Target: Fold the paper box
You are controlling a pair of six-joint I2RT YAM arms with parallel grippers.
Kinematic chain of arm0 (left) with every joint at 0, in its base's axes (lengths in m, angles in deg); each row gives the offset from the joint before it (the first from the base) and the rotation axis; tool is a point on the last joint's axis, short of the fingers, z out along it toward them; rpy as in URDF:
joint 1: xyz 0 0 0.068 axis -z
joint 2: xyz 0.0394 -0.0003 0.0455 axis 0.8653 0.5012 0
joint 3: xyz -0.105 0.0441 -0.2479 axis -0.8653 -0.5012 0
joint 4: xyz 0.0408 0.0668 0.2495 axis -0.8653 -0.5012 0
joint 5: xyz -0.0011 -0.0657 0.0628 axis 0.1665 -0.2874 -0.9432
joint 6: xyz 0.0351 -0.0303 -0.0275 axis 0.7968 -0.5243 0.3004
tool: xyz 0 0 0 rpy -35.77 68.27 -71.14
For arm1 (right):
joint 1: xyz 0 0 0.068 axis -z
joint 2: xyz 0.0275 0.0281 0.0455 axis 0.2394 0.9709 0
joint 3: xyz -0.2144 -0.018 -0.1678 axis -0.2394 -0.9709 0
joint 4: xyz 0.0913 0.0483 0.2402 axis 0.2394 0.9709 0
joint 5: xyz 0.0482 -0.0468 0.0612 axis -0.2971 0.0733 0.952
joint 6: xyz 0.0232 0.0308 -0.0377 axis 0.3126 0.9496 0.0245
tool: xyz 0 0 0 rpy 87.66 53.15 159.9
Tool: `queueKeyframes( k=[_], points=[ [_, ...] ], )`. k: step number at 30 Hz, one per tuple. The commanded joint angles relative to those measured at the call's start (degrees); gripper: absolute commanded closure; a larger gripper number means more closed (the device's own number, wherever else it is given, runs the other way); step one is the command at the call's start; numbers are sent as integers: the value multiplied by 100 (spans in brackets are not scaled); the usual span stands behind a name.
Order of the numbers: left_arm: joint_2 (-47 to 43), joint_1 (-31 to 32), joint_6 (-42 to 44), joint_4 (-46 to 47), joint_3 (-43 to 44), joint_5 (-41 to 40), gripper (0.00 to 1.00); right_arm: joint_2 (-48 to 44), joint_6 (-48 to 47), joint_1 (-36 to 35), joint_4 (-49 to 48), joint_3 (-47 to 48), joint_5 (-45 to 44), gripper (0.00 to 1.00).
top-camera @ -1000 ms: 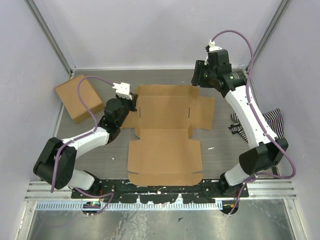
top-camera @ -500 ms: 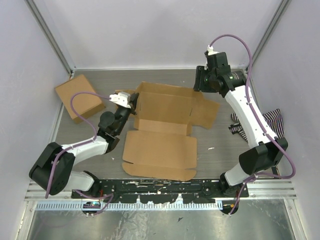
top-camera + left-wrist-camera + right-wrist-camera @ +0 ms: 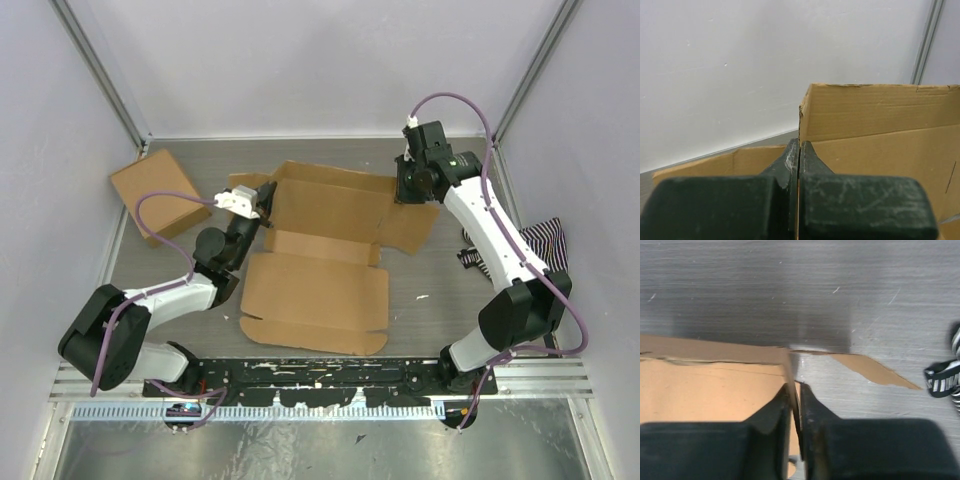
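Grey wood-grain table [image 3: 440, 290] carrying brown die-cut corrugated cardboard mailer [image 3: 320, 295] at centre, rear panel raised, pinched at left rear flap by left gripper [image 3: 798, 147] jaws, right rear corner by right gripper [image 3: 796, 392] jaws.

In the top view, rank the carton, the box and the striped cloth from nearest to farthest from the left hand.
1. Box: mid-table, its raised edge pinched in the left hand.
2. Carton: to the hand's left, near the left wall.
3. Striped cloth: at the far right edge, across the box.
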Motion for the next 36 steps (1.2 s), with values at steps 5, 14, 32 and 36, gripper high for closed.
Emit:
queueKeyframes(
  k=[5, 14, 32, 36],
  points=[
    [68, 25, 25, 576, -88, -45, 98, -151, 1, 31, -221, -45, -68, 99],
    [-860, 28, -491, -1611, 479, -741, 27, -504, 231, 16, -1763, -514, -705, 99],
    [-668, 28, -975, -6033, 2670, 127, 53, -1329, 596, -233, -4059, -2765, -1391, 99],
    [-523, 28, -1335, -6167, 2776, 436, 56, -1330, 667, -304, -4074, -2939, -1400, 99]
  ],
)
